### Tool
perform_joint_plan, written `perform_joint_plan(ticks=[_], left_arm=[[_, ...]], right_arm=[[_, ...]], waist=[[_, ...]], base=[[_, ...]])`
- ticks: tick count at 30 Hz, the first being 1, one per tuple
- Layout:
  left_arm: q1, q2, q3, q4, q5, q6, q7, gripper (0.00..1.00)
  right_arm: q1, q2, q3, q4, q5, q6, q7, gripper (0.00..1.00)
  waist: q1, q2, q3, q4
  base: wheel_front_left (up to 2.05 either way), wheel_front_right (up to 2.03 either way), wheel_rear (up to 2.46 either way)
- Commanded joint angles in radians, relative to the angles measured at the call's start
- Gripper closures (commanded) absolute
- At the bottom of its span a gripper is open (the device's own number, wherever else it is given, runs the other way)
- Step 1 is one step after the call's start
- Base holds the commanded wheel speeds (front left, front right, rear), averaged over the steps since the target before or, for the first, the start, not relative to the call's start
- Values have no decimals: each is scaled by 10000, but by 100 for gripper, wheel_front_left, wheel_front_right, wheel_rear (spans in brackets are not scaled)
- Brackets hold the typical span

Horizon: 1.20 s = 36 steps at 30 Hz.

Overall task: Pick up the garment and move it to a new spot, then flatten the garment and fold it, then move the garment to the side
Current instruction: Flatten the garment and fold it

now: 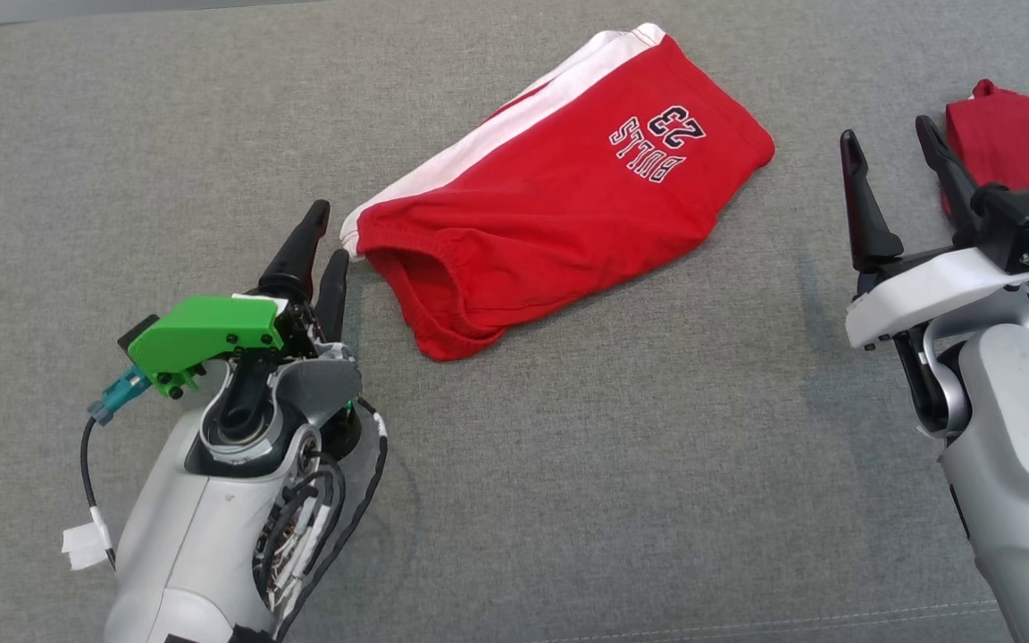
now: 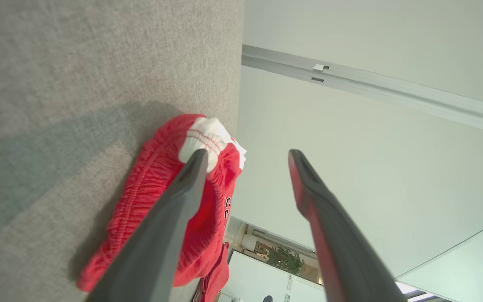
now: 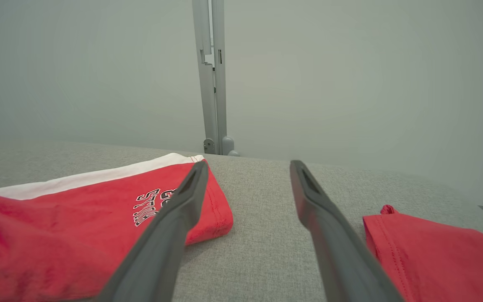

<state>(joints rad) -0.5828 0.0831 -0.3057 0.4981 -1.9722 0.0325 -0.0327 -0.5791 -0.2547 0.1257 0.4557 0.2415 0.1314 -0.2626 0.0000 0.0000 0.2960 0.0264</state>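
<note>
At the left, the left jaws stand apart with nothing between them. In the left wrist view the white waistband corner of the red shorts [image 2: 149, 197] sits right at the tip of one finger [image 2: 162, 243], though we cannot tell whether they touch, and the other finger has only the pale wall behind it. In the head view the shorts lie on the grey cloth worktop [image 1: 613, 464], starting just beyond those jaws. The gathered waistband is nearest them, and the cloth runs away to their right, with a white stripe along the far edge. The leg end, printed "BULLS 23", points toward the right jaws but stays apart from them, with a strip of bare worktop between. The right jaws are also apart and empty, held above the worktop with the shorts off to their left. Just past their right-hand finger [image 1: 948, 179] lies a second red garment [image 1: 1019, 143].
</note>
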Motion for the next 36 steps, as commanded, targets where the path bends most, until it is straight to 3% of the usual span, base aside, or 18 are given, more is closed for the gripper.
perform_joint_plan(ticks=[1,6,15,22,29,30,31,32,36], left_arm=[[151,-18,58,-91,-133,71,-28,0],[519,-93,346,-721,-698,615,19,0],[705,-199,428,-1363,-1235,1090,20,0],[387,-212,563,-922,-1258,1161,-141,0],[-111,-245,624,-182,-1149,935,-200,0],[-190,-245,570,-60,-1073,908,-207,6],[-261,-246,517,56,-992,882,-236,79],[-327,-247,453,156,-912,814,-239,100],[-529,-119,70,444,-289,517,-282,100]], right_arm=[[117,-2,-29,1,44,-17,-21,0],[113,18,-65,0,29,-17,-21,0],[-26,-28,-67,-6,-21,-17,-21,0],[-67,-3,-40,-79,-42,-17,-21,0],[-151,-83,123,-71,28,-17,-21,0],[-166,-107,159,-68,29,-17,-21,0],[-203,-129,182,-63,34,-17,-21,0],[-248,-150,220,-62,36,-17,-21,0],[-443,-256,317,-95,29,-17,-21,0]], waist=[[0,0,6,-3],[0,0,47,-43],[0,0,216,-118],[0,0,353,-211],[0,0,539,-224],[0,0,565,-215],[0,0,588,-202],[0,0,607,-185],[0,0,699,-24]], base=[[0,0,0],[0,0,0],[0,0,0],[0,0,0],[0,0,0],[0,0,0],[0,0,0],[0,0,0],[0,0,0]])
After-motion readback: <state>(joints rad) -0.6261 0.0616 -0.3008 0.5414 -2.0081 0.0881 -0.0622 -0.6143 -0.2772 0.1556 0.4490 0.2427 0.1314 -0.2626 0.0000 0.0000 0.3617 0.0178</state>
